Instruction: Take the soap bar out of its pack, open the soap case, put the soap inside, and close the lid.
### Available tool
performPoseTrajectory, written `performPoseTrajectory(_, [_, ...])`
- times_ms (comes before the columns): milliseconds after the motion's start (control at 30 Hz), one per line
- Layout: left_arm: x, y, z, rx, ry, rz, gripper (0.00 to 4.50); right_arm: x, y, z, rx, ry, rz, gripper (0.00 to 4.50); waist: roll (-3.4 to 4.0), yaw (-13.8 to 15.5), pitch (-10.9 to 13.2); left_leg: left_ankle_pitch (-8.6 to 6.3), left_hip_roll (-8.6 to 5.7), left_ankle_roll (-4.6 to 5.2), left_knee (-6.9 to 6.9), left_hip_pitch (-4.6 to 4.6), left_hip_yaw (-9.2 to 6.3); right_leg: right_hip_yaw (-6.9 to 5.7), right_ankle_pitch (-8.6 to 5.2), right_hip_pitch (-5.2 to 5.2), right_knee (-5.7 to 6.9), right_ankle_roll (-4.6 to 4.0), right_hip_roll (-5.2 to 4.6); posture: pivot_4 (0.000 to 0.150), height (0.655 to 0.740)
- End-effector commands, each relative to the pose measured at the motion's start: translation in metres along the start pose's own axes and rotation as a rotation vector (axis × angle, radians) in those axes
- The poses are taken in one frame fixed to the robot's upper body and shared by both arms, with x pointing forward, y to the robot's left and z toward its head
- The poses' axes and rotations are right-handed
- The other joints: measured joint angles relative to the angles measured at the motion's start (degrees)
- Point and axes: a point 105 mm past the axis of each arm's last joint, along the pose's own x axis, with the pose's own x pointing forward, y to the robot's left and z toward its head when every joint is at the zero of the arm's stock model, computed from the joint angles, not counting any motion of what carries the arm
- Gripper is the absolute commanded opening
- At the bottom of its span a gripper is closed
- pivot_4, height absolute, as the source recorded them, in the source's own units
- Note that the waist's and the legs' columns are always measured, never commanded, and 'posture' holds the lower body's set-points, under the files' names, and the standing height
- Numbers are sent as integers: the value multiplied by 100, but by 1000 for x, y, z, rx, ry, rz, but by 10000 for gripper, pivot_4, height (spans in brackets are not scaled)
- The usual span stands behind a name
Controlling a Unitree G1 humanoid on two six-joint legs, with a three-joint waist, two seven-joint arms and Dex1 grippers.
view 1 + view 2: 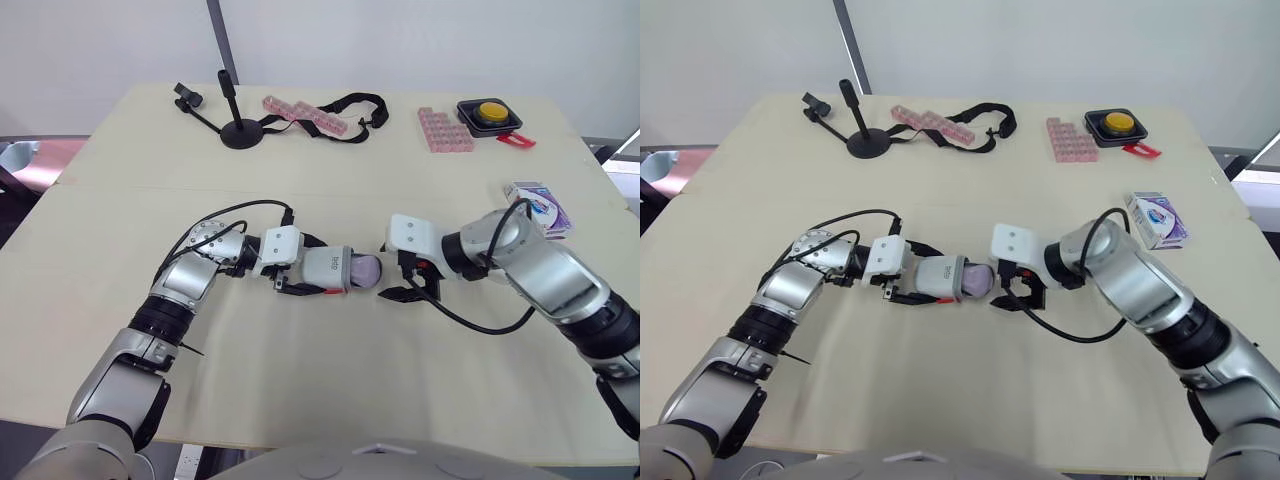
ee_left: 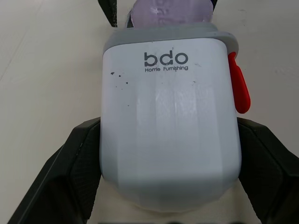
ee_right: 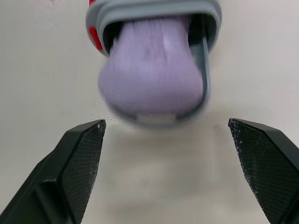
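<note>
I have my left hand (image 1: 305, 272) gripping the white soap case (image 1: 328, 268) at centre frame; purple soap (image 1: 368, 270) pokes from its open end. My right hand (image 1: 392, 272) sits just right of it, fingers spread wide

The soap (image 1: 367, 270) lies partly in the soap case (image 1: 325, 268), the pack (image 1: 540, 208) well right.

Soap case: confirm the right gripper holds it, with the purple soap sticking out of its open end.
No: the left gripper holds the soap case, as the left wrist view shows. The purple soap does stick out of its open end.
</note>
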Motion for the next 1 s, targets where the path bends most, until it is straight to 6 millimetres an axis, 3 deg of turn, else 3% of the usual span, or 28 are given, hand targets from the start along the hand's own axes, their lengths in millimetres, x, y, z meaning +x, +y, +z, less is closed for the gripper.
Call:
performPoseTrajectory(33, [-5,1,-2,1,17,8,34693,-12,4,-6,12,-9,-5,44879,0,4,0,0,0,0,1,-1,0,1,0,0,-1,0,0,1500,7143])
performPoseTrajectory(133, [-8,3,-2,1,20,14,34693,-15,0,-9,12,-66,-25,44879,2,-15,0,0,1,0,1,-32,1,5,0,0,-8,0,2,1500,7143])
performPoseTrajectory(167, [-8,4,-2,0,20,19,34693,-15,-4,-10,-1,-87,-51,42329,3,-20,-1,0,2,0,1,-33,1,7,0,0,-9,0,2,1500,7143])
performPoseTrajectory(600, [-9,7,3,-2,1,40,34693,8,1,2,-169,-255,-72,645,5,-22,-1,0,2,1,8,-35,-1,-1,0,-2,-7,0,4,1500,7143])
performPoseTrajectory(1000, [-10,8,4,0,4,37,34693,23,-6,15,-249,-272,-93,233,6,-31,-1,1,2,2,11,-33,-4,-6,0,-7,-5,0,1,1500,7143])
